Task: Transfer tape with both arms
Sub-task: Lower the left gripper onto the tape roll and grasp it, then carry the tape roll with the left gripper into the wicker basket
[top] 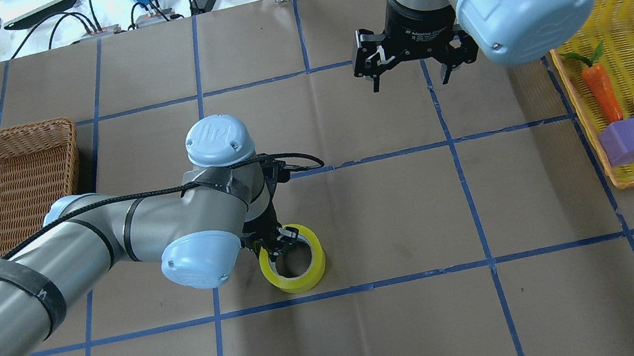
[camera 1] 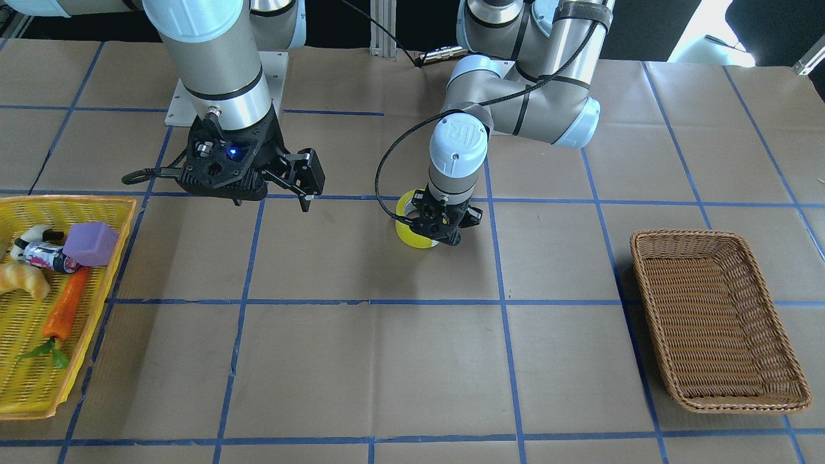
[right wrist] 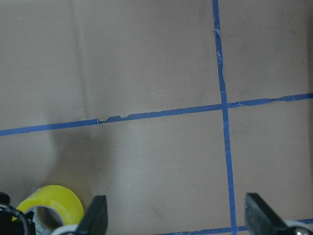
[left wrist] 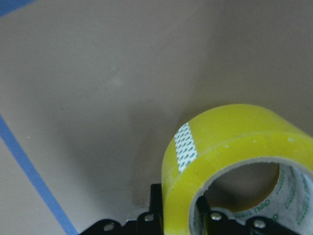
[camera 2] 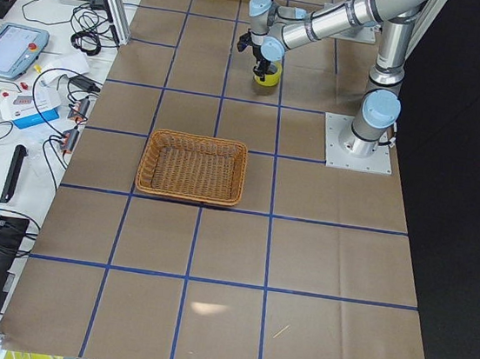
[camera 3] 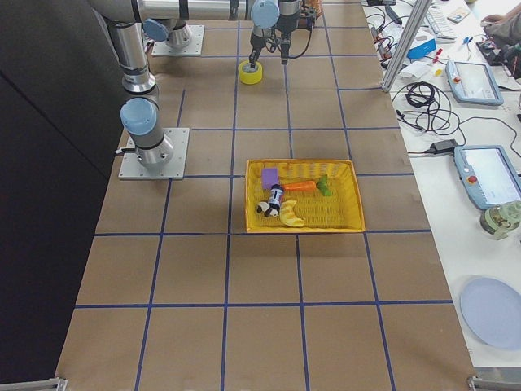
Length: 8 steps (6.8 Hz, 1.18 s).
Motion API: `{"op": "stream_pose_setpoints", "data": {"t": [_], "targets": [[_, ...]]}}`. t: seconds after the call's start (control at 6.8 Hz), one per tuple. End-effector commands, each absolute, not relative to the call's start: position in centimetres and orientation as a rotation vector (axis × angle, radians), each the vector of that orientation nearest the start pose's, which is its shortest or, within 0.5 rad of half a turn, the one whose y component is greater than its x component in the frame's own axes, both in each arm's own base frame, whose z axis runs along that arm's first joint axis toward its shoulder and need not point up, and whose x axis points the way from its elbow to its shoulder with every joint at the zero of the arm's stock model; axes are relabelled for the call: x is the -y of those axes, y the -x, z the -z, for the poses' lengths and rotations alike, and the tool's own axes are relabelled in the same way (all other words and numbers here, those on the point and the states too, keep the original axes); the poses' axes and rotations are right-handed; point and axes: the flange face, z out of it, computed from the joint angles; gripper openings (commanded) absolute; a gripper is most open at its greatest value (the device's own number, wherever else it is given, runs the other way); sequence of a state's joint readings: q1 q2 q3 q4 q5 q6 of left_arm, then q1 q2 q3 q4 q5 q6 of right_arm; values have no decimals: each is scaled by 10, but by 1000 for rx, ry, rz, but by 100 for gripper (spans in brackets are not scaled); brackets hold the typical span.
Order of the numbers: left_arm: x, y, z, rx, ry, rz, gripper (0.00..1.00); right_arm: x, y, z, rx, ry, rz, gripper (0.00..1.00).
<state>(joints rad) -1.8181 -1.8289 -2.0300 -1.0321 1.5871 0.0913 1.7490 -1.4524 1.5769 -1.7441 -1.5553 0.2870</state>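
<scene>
tape (left wrist: pixel 225 132) — pinched by left gripper (top: pixel 275 245) | yellow basket (camera 1: pixel 26 367): carrot (camera 1: pixel 64 312), croissant (camera 1: pixel 22 280), purple block (camera 1: pixel 90 243)

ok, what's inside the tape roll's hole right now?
One finger of the left gripper sits inside the tape, the other outside its wall; bare table shows through the rest. The fingertips are visible, pinching the tape wall.

The table (camera 1: pixel 412 361) is lit brightly and evenly from above, and only soft, faint shadows are cast on it. The bench (top: pixel 36 25) beyond its far edge is clearly visible in the overhead view. In the left wrist view the tape (left wrist: pixel 230 142) is rendered sharp and clear.
</scene>
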Motion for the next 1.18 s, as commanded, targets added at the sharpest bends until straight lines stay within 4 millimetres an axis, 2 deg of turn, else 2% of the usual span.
{"op": "stream_pose_setpoints", "data": {"t": [0.0,0.15,0.29,0.44,0.59,0.74,0.88,1.03], "targets": [[482,157,-249,-3032,-301,-124,0,512,-229,-440,-3112,-169,65,100],[516,89,-288,-3015,-261,-7,1,511,-229,-440,-3113,-169,63,100],[549,37,-330,-2999,-261,27,1,512,-229,-440,-3112,-169,65,100],[578,-11,-362,-2976,-299,46,1,511,-229,-441,-3109,-169,64,100],[603,-64,-364,-2968,-258,40,1,509,-230,-443,-3109,-166,68,100],[626,-119,-348,-2970,-224,29,1,510,-230,-442,-3116,-162,66,100],[641,-158,-328,-2977,-228,0,2,516,-220,-438,-3126,-75,55,100],[661,-196,-324,-2947,-282,50,4,523,-196,-437,-3139,-25,31,100]]}}
